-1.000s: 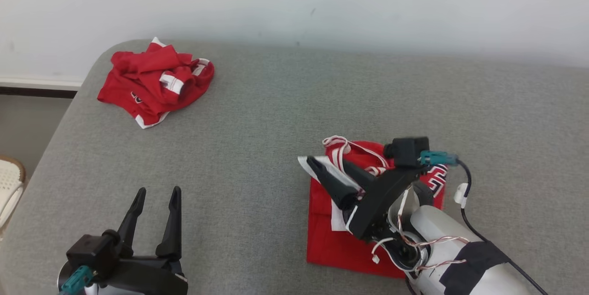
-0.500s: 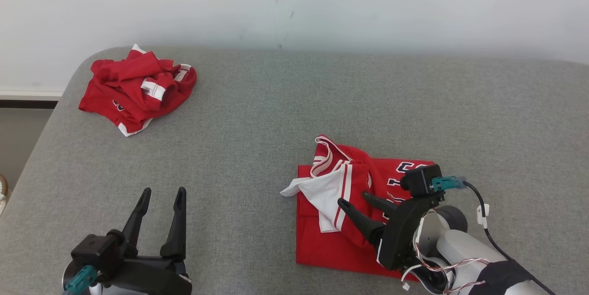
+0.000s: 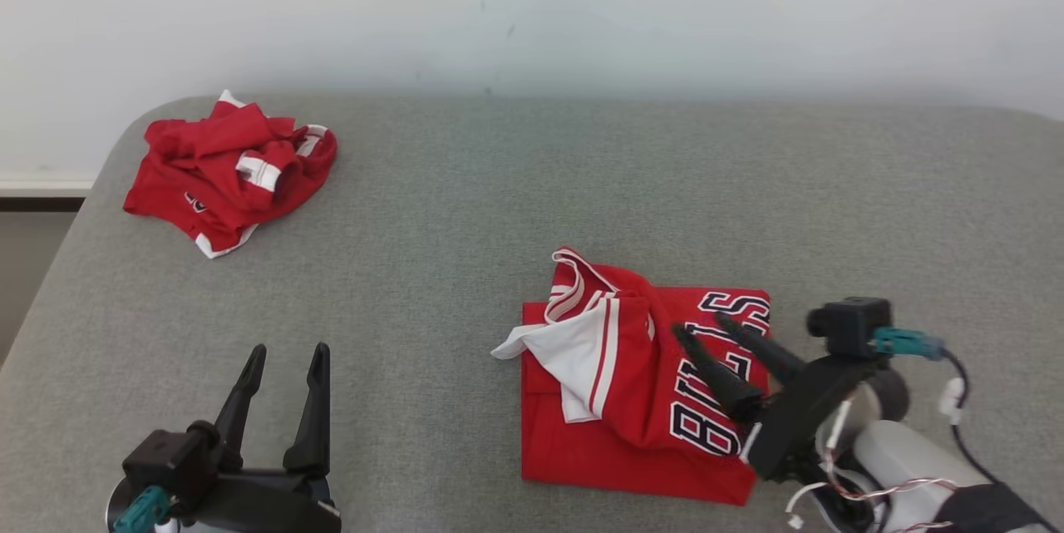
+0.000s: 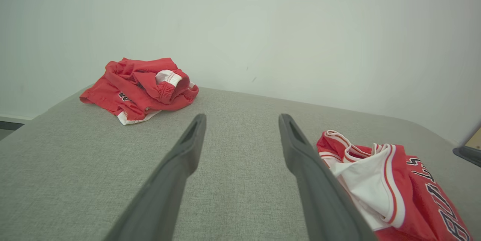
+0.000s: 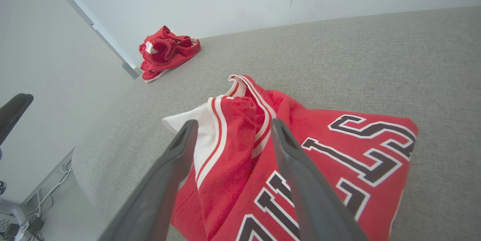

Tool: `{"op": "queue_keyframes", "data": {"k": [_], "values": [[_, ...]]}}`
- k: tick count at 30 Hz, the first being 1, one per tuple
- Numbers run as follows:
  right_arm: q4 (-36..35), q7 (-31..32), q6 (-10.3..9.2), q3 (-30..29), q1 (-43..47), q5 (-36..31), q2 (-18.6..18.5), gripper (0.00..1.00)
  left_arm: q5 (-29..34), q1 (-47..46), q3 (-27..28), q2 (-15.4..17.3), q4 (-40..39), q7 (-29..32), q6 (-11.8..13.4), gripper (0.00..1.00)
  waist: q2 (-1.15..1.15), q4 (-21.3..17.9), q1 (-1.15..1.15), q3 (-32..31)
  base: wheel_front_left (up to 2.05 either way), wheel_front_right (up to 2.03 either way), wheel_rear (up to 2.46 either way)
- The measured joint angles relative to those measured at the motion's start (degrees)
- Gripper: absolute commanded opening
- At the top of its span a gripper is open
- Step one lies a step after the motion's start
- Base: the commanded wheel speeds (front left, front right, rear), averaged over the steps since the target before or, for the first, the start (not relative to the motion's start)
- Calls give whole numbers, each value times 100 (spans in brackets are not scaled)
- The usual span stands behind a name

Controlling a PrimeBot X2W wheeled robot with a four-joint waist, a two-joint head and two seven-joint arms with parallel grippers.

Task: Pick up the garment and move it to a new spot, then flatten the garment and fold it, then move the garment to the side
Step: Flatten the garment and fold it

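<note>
Folded red jersey [image 3: 615,433], black-and-white lettering, lies right-centre on grey fabric surface [image 3: 465,209], near-square, loose flap at its left. Your right gripper [image 3: 700,325] hovers just above lettering, fingers spread, empty: nearer arm. Your left gripper [image 3: 288,347] spread, empty, well apart leftward.

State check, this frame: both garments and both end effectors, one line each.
jersey: lying on the grey surface, partly folded, one flap turned back showing its white inside, bunched near the collar.
second garment: crumpled heap at the far left corner, unfolded.
left end effector: open, empty, apart from both garments.
right end effector: open, empty, over the jersey's lettering.
</note>
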Motion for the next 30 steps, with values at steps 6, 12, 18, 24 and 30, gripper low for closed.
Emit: {"op": "queue_keyframes", "data": {"k": [6, 12, 18, 24, 30], "values": [[-318, -407, -59, -286, 196, -56, -307, 100, 9, 117, 13, 5, -64, 0, 0, 100, 0, -161, 0, -48, 0, 0, 0], [-678, -916, -313, -610, 522, -75, -524, 100, 51, 176, -2, -10, -136, 0, -42, 100, 0, -374, 0, -82, 0, 0, 0], [-875, -1092, -633, -953, 1016, -74, -786, 100, 59, 175, -38, -35, -209, 0, -49, 100, 0, -543, 0, -112, 0, 0, 0], [-1117, -1171, -1022, -1316, 1429, -194, -968, 100, 66, 184, 4, -38, -292, 0, -49, 100, 0, -646, 0, -118, 0, 0, 0], [-1467, -1176, -1293, -1768, 1731, -567, -1078, 100, 78, 184, 65, -38, -298, 0, -48, 100, 0, -685, 0, -120, 0, 0, 0]]}}
